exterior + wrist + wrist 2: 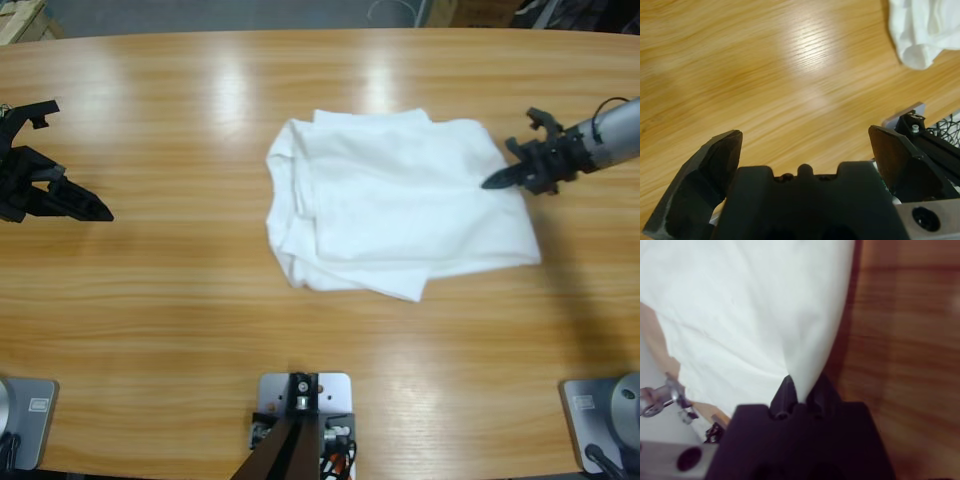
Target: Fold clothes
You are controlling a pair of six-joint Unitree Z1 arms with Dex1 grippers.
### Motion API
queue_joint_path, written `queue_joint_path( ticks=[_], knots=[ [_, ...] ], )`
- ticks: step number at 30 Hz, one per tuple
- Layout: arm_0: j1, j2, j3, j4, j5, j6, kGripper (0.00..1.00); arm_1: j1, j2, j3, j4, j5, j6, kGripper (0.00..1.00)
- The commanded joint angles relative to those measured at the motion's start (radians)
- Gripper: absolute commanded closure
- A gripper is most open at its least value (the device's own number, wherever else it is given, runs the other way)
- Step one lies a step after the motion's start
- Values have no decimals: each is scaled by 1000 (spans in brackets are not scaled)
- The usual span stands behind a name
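The clothes are one white T-shirt [390, 205], folded into a rough rectangle in the middle of the wooden table. My right gripper [497, 181] comes in from the right edge and is shut on the shirt's right edge. In the right wrist view the white cloth [755, 315] is pinched between the closed jaws and rises away from them. My left gripper [100, 212] hovers over bare wood at the far left, open and holding nothing. The left wrist view shows only a corner of the shirt [920, 30] at its upper right.
The long wooden table [180, 120] has bare wood all around the shirt. Its far edge runs along the top of the high view.
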Motion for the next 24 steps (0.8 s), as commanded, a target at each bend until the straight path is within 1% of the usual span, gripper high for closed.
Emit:
queue_joint_path(
  ticks=[1,8,16,20,24],
  knots=[
    [6,-4,28,-8,0,5,23,-84,-71,-116,193,-186,-52,1000],
    [7,-4,28,-8,0,3,23,-111,-106,-199,314,-324,-57,1000],
    [8,-3,27,-9,-2,3,23,-111,-145,-403,525,-468,-60,1000],
    [8,8,26,-10,-6,3,23,-96,-152,-538,638,-484,-59,1000],
    [8,15,24,-10,-8,3,23,-32,-155,-638,718,-502,-55,1000]
  ],
)
